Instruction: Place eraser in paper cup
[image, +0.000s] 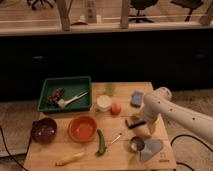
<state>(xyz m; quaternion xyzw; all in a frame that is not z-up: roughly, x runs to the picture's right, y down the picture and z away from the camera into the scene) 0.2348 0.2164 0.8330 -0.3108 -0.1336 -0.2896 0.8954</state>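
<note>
My gripper (134, 123) is at the end of the white arm (161, 109), low over the right middle of the wooden table (55, 150). A small dark block, seemingly the eraser (131, 122), sits right at the gripper's tip; I cannot tell whether it is held. A white paper cup (103, 103) stands upright at the table's centre back, to the left of the gripper and beyond it. An orange ball (116, 108) lies between the cup and the gripper.
A blue sponge (136, 98) lies behind the gripper. A green tray (46, 90) with items is at back left. A maroon bowl (44, 130), an orange bowl (82, 128), a green pod (101, 142), a yellow item (70, 159), a metal cup (136, 145) and a grey cloth (151, 148) fill the front.
</note>
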